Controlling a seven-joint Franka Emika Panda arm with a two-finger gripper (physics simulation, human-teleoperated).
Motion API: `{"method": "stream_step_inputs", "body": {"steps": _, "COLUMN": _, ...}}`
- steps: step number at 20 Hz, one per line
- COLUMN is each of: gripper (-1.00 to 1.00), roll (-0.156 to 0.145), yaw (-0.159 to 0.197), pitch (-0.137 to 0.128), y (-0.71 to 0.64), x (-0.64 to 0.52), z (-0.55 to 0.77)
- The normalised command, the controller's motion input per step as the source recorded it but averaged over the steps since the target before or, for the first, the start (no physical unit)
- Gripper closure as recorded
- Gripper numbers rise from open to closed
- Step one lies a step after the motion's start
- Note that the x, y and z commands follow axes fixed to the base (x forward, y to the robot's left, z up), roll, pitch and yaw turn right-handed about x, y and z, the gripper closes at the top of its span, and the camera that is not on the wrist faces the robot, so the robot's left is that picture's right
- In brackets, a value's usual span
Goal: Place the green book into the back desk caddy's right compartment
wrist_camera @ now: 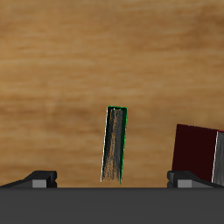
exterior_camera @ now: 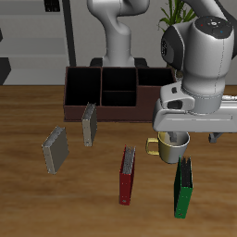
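The green book (exterior_camera: 184, 188) stands upright near the table's front edge, and the wrist view shows it edge-on (wrist_camera: 114, 144). My gripper (exterior_camera: 190, 139) hangs above it, open and empty, with the book between the two fingertips (wrist_camera: 39, 178) in the wrist view (wrist_camera: 112, 179). The back desk caddy (exterior_camera: 67, 100) stands far back before the robot's base. One wide end compartment (exterior_camera: 81, 85) is open to view. The other end (exterior_camera: 153, 79) is partly hidden behind my arm. I cannot tell which end is the right compartment.
A yellow mug (exterior_camera: 171, 148) stands just behind the green book, under my hand. A red book (exterior_camera: 127, 176) stands beside the green one and also shows in the wrist view (wrist_camera: 197, 150). Two grey books (exterior_camera: 56, 148) (exterior_camera: 89, 123) stand between there and the caddy.
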Motion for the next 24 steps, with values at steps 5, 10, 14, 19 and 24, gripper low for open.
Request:
{"method": "stream_step_inputs", "body": {"steps": 5, "gripper": -1.00, "roll": -0.006, "yaw": 0.022, "pitch": -0.015, "y": 0.03, "x": 0.06, "z": -0.27}}
{"method": "stream_step_inputs", "body": {"steps": 10, "gripper": -1.00, "roll": -0.009, "yaw": -0.012, "pitch": 0.017, "y": -0.01, "x": 0.06, "z": -0.35}}
{"method": "stream_step_inputs", "body": {"steps": 14, "gripper": -1.00, "roll": -0.008, "yaw": 0.037, "pitch": -0.031, "y": -0.03, "x": -0.02, "z": -0.27}}
{"method": "stream_step_inputs", "body": {"steps": 19, "gripper": -1.00, "roll": -0.002, "yaw": 0.002, "pitch": -0.005, "y": -0.05, "x": -0.01, "z": -0.26}}
{"method": "stream_step_inputs", "body": {"steps": 24, "gripper": -1.00, "roll": -0.021, "yaw": -0.002, "pitch": 0.016, "y": -0.11, "x": 0.05, "z": -0.28}}
